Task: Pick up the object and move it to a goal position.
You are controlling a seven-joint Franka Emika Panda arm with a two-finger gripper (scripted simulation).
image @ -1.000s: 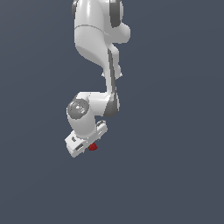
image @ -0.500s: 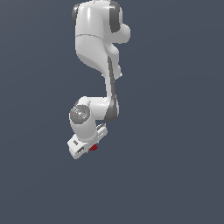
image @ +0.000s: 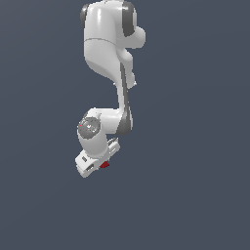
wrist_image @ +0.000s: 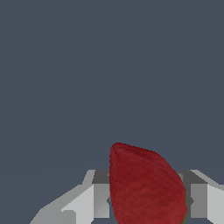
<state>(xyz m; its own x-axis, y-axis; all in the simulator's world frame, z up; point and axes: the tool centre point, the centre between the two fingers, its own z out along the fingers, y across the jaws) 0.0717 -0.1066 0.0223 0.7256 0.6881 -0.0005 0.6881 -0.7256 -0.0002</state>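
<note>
The object, a dark red strawberry-shaped lump (wrist_image: 144, 186), fills the space between my two grey fingers in the wrist view, with one finger (wrist_image: 101, 199) on each side of it. In the exterior view it shows only as a small red spot (image: 104, 165) at the edge of the white gripper (image: 100, 165), mostly hidden by the hand. The gripper is shut on the strawberry, which still rests on the plain dark grey ground. Its green top barely shows.
The white arm (image: 110, 53) hangs down from the top of the exterior view, with its wrist (image: 93, 129) just above the hand. Plain dark grey surrounds it on every side.
The arm has barely moved, with the strawberry in the shut gripper.
</note>
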